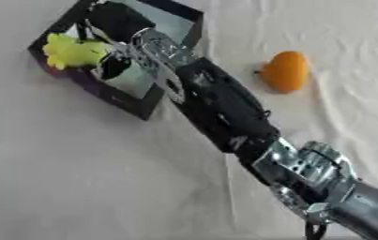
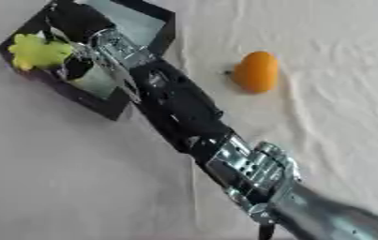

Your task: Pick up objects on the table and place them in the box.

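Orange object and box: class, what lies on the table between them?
Only bare white cloth lies between the orange object and the box rim, seen in both eye views; the right hand's arm passes just below.

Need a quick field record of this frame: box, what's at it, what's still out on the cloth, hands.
box: black-walled box, upper left, sits askew
at box: yellow object at the box's left side
on cloth: orange object, right of the box, apart from it
right hand: right hand reaches over the box, beside the yellow object; fingers not clear
left hand: not in view
surface: white wrinkled cloth
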Controlling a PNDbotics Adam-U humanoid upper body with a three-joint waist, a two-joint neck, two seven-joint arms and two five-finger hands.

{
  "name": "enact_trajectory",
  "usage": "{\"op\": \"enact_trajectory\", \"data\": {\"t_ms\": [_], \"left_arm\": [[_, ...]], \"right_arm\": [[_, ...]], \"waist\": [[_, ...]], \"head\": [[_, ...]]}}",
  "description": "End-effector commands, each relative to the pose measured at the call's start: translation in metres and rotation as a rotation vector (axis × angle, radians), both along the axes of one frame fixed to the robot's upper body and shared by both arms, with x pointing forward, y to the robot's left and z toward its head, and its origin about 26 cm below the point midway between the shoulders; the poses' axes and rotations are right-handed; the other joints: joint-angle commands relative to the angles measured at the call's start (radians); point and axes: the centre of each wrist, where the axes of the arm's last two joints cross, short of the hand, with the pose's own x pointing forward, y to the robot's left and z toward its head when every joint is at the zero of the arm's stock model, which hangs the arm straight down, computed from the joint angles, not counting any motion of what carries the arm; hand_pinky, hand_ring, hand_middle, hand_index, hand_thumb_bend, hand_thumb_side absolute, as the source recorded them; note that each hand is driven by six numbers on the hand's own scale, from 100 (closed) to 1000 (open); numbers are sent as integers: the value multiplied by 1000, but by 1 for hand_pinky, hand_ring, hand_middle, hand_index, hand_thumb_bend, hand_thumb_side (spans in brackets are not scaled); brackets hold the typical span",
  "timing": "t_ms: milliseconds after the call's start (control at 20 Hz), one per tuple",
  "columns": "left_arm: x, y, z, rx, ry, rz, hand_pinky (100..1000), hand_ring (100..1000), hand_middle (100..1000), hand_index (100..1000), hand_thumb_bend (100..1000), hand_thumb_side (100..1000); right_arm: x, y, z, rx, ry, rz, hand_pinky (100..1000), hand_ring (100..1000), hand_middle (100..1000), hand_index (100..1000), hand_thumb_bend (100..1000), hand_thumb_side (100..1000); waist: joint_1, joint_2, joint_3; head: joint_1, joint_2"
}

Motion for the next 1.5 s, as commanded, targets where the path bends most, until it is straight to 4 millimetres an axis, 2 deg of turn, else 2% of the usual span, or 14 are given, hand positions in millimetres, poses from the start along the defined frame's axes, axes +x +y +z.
{"op": "enact_trajectory", "data": {"t_ms": [50, 200, 450, 550, 750, 850, 900, 950, 1000, 1050, 1100, 1200, 1500], "left_arm": [[-1, 1, 5, 16, -12, -6, 807, 612, 792, 792, 436, 656], [-1, 2, 4, 18, -7, -5, 807, 611, 793, 792, 438, 655], [-1, 1, 5, 20, -10, -12, 807, 610, 792, 792, 438, 655], [0, 0, 7, 21, -13, -17, 807, 609, 792, 792, 439, 656], [0, -1, 7, 25, -13, -26, 807, 608, 792, 792, 440, 656], [0, 0, 6, 25, -6, -25, 807, 607, 792, 792, 440, 656], [0, 0, 5, 26, -4, -25, 807, 607, 792, 792, 440, 657], [0, 0, 5, 26, -2, -25, 807, 607, 792, 792, 441, 657], [0, 0, 5, 27, 0, -25, 807, 607, 792, 792, 442, 656], [0, 0, 4, 27, 2, -25, 807, 607, 792, 792, 443, 656], [0, 0, 4, 28, 3, -25, 807, 607, 792, 792, 444, 656], [0, 1, 4, 28, 5, -25, 807, 607, 792, 792, 447, 655], [-2, 4, 1, 33, 15, -14, 807, 607, 791, 792, 447, 652]], "right_arm": [[3, -1, 10, 38, -45, -20, 559, 481, 429, 639, 419, 222], [10, -15, 33, 106, -91, -67, 537, 468, 406, 621, 405, 139], [24, -43, 64, 199, -136, -190, 532, 465, 401, 615, 402, 123], [30, -53, 66, 195, -146, -245, 535, 466, 403, 614, 405, 143], [39, -67, 56, 186, -146, -328, 541, 470, 410, 619, 410, 168], [42, -72, 51, 181, -146, -357, 564, 496, 447, 659, 413, 182], [43, -74, 50, 174, -143, -364, 622, 580, 545, 747, 405, 138], [43, -74, 50, 167, -143, -363, 663, 630, 603, 782, 400, 117], [42, -74, 51, 162, -145, -358, 721, 719, 718, 847, 456, 304], [41, -72, 55, 159, -155, -343, 737, 743, 753, 869, 482, 347], [40, -72, 59, 159, -161, -330, 767, 787, 804, 899, 561, 426], [38, -72, 67, 159, -174, -316, 794, 817, 834, 919, 632, 445], [30, -80, 94, 220, -207, -273, 795, 817, 837, 921, 609, 403]], "waist": [[10, -13, 1], [11, -11, 1], [8, -4, 9], [5, 3, 15], [2, 14, 25], [2, 16, 24], [2, 16, 23], [2, 15, 22], [2, 14, 20], [3, 13, 18], [4, 12, 16], [5, 9, 13], [9, -10, -8]], "head": [[-5, -1], [-10, -1], [-18, -7], [-23, -16], [-30, -32], [-29, -31], [-28, -30], [-27, -28], [-27, -27], [-26, -25], [-25, -24], [-23, -21], [-3, -3]]}}
